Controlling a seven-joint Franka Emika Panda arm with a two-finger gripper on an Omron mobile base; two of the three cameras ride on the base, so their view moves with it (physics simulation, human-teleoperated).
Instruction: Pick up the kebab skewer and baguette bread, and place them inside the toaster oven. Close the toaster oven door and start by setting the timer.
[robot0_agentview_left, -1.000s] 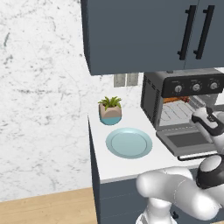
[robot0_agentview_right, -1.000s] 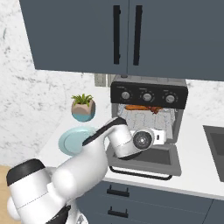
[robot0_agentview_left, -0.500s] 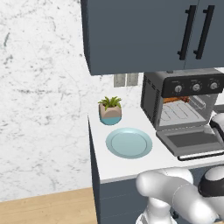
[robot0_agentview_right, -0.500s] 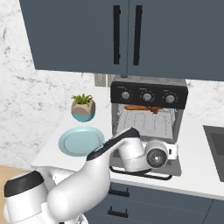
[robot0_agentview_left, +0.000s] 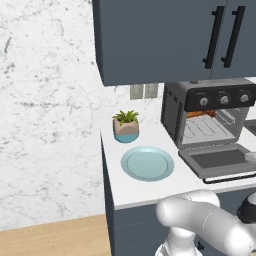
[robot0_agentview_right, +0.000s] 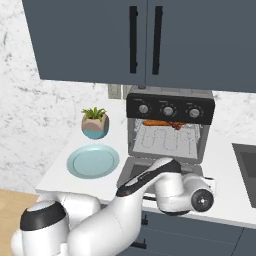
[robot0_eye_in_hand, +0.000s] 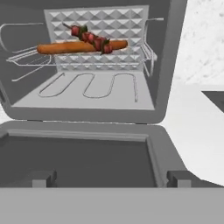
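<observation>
A kitchen: toaster oven (robot0_agentview_left: 207, 125) on counter (robot0_agentview_left: 145, 189) beneath cabinets (robot0_agentview_left: 165, 40)

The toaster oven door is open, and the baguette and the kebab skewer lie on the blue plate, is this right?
Not quite. The door is open, but the baguette and kebab skewer lie on the wire rack inside the toaster oven, as the hand view shows.

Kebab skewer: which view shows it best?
Hand view: the kebab skewer lies across the baguette bread on the toaster oven rack, chunks distinct. Right base view gives a small dark streak; left base view barely resolves it.
</observation>
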